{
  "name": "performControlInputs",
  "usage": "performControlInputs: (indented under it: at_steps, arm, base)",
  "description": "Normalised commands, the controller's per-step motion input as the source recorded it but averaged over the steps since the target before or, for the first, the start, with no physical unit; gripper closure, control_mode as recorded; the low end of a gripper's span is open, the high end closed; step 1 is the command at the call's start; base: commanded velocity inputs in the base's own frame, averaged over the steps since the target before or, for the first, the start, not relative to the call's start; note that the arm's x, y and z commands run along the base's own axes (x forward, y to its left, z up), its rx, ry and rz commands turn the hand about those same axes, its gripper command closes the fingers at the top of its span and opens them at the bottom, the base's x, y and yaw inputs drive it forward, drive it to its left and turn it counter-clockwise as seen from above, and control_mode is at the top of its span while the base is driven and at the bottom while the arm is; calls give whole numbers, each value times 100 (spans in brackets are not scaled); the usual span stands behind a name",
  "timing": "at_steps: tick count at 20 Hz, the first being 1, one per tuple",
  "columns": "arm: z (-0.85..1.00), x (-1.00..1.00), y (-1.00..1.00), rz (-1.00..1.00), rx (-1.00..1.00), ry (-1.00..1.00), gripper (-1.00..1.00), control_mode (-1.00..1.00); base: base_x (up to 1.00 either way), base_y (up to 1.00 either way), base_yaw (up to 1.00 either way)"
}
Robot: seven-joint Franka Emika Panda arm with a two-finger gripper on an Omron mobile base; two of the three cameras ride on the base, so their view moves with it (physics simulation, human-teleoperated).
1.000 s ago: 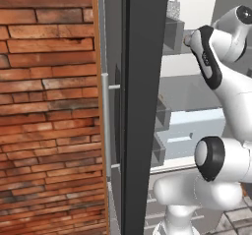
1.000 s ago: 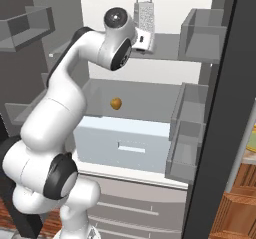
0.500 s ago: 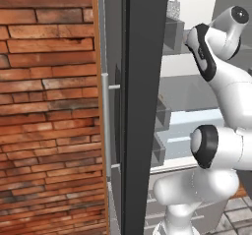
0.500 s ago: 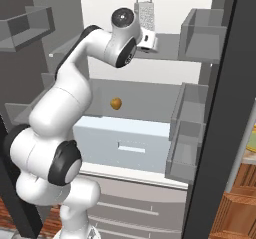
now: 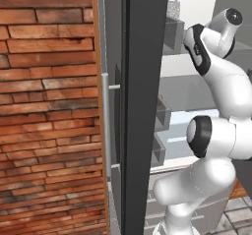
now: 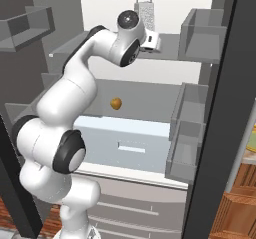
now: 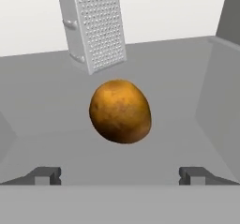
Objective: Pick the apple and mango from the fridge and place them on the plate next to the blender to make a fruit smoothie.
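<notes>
The fridge (image 6: 150, 133) stands open, its dark grey door (image 5: 140, 106) with the silver bar handle (image 5: 105, 126) swung out on the left. My gripper (image 6: 156, 42) reaches onto the upper shelf. In the hand view it is open (image 7: 120, 176), fingertips (image 7: 47, 175) wide apart, with nothing between them. Just ahead of it, centred, lies a rounded orange-brown fruit (image 7: 120, 117), apart from the fingers; I cannot tell if it is the mango. A small orange fruit (image 6: 116, 103) sits on the shelf below. The plate and blender are out of view.
A metal box grater (image 7: 91, 26) stands upright right behind the fruit, also seen as the grater (image 6: 145, 5) on the top shelf. Grey door bins (image 6: 200, 30) flank the right side. A pale drawer (image 6: 125, 145) lies under the middle shelf. A wooden cabinet (image 6: 240, 203) is at lower right.
The arm has swung its upper joints to the right and carried the hand deeper onto the upper shelf toward the grater. The fruit has not moved.
</notes>
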Motion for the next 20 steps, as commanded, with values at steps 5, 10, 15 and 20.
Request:
performControlInputs:
  at_steps: [5, 10, 15, 20]
  arm:
    - [-5, 26, -7, 0, 0, 0, -100, -100]
    - [-10, 28, -2, 0, 0, 0, -100, -100]
    - [-19, 31, 0, 0, 0, 0, -100, -100]
    - [-15, 43, 0, 0, 0, 0, -100, -100]
  base:
    - [0, 0, 0]
    - [0, 0, 0]
    - [0, 0, 0]
    - [0, 0, 0]
